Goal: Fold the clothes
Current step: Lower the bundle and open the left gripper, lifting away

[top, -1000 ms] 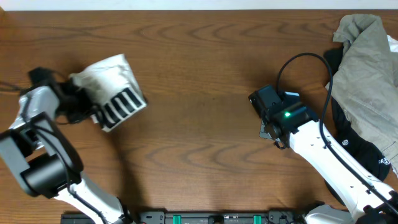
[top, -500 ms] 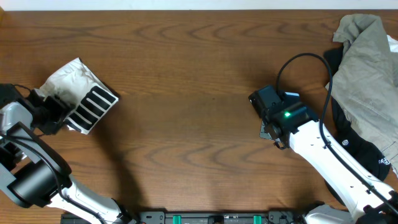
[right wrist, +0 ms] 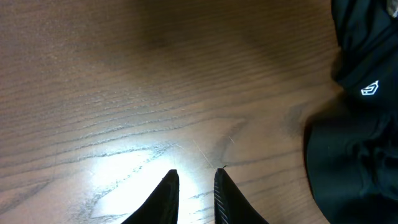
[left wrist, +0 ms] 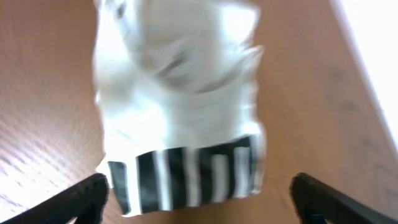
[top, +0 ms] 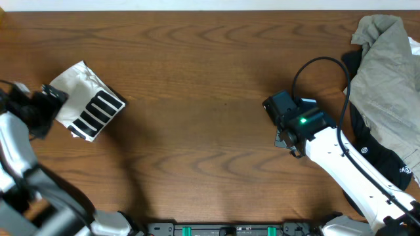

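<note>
Released since a second ago, the folded white T-shirt (top: pixel 88 105) with black stripes is now laid flat near the left edge of the desk (top: pixel 210 78), further left than before. Its striped end is framed by the left gripper (left wrist: pixel 199 183), whose jaws are spread wide and hold nothing. The right gripper (right wrist: pixel 196 180) is held almost closed and empty, near a black garment (top: pixel 377 154) and a grey-olive garment (top: pixel 387 72) heaped at the right edge.
</note>
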Motion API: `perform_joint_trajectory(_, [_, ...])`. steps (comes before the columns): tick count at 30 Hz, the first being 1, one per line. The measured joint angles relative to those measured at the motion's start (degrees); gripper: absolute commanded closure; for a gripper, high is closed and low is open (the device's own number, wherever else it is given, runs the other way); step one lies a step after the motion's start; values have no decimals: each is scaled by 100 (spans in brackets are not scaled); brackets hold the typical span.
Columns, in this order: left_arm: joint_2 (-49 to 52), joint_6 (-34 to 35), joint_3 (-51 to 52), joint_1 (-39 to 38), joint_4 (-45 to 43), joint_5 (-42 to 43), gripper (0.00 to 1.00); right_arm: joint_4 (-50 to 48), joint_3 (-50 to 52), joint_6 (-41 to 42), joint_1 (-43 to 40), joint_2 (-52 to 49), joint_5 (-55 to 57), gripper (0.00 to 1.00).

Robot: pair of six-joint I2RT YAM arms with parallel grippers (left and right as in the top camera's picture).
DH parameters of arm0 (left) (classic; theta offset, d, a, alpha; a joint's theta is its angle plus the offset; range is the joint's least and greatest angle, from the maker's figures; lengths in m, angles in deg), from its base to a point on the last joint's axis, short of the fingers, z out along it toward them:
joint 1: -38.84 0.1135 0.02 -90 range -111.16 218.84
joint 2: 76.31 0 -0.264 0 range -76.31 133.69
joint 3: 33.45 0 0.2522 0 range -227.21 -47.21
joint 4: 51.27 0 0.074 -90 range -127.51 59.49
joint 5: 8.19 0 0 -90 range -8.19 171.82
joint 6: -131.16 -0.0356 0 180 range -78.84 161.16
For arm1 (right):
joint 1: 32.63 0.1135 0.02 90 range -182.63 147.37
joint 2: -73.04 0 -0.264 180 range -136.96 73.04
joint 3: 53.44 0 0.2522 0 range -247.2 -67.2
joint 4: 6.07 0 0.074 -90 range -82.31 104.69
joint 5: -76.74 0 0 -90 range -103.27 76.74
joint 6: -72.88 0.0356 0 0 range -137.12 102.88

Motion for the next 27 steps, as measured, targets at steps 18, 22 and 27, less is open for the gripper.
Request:
perform_joint_trajectory(18, [1764,4,-70,-271,-1943,1731,94,74,0,0,0,0,0,81])
perform_joint_trajectory(22, [2459,-11,-68,-271,-2212,1980,74,76,0,0,0,0,-15,81])
perform_joint_trajectory(27, [2924,24,-68,-271,-2669,2422,32,125,0,0,0,0,-83,81])
